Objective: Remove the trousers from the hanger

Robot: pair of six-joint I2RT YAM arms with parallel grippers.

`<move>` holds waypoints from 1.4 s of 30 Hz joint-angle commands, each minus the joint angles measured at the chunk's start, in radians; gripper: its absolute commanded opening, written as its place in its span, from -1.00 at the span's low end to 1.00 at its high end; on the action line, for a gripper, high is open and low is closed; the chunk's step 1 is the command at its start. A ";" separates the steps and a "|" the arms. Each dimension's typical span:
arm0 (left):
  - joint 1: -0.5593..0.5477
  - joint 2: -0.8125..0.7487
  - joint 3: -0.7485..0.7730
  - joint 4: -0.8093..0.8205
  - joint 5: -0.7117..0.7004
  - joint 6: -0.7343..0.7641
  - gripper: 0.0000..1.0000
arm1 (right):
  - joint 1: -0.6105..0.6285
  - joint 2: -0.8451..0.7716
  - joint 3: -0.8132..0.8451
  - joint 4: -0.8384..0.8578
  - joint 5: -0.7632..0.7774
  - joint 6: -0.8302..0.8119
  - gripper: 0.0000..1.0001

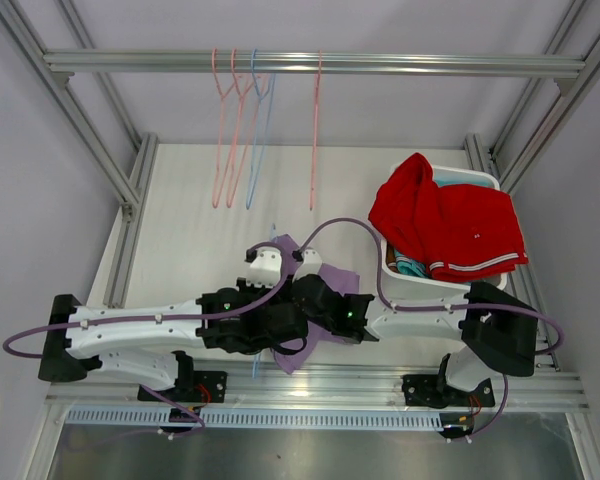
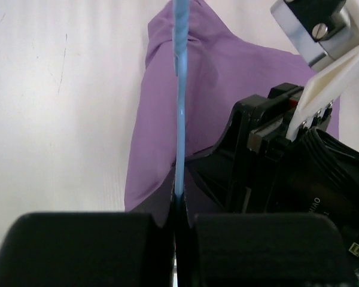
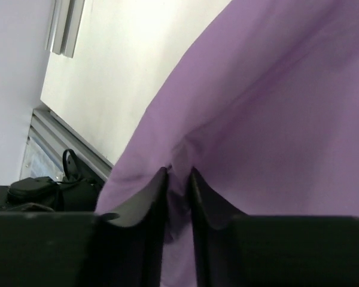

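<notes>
The lavender trousers [image 1: 332, 276] lie on the white table under both arms, still on a blue hanger [image 2: 180, 95]. They show in the left wrist view [image 2: 185, 101] and the right wrist view [image 3: 275, 119]. My left gripper [image 2: 178, 209] is shut on the blue hanger's wire. My right gripper [image 3: 178, 179] is shut on a fold of the lavender cloth. Red trousers [image 1: 445, 225] hang over a white basket [image 1: 475, 178], with teal cloth [image 1: 410, 267] beneath them. The yellow and brown trousers are out of view.
Several empty pink and blue hangers [image 1: 242, 130] hang from the metal rail [image 1: 310, 63] at the back. Aluminium frame posts [image 1: 120, 200] border the table on both sides. My right arm's black wrist [image 2: 287, 161] sits close beside the hanger.
</notes>
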 commanded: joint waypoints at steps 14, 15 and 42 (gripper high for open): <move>-0.011 -0.039 -0.020 -0.034 -0.059 -0.080 -0.99 | -0.018 -0.061 0.017 -0.030 0.028 0.006 -1.00; -0.011 -0.042 -0.031 -0.039 -0.059 -0.086 -0.99 | -0.019 -0.080 0.014 -0.041 0.031 -0.004 -1.00; -0.011 -0.068 -0.083 -0.227 -0.058 -0.280 -0.99 | 0.148 -0.652 0.334 -0.633 0.620 -0.375 -1.00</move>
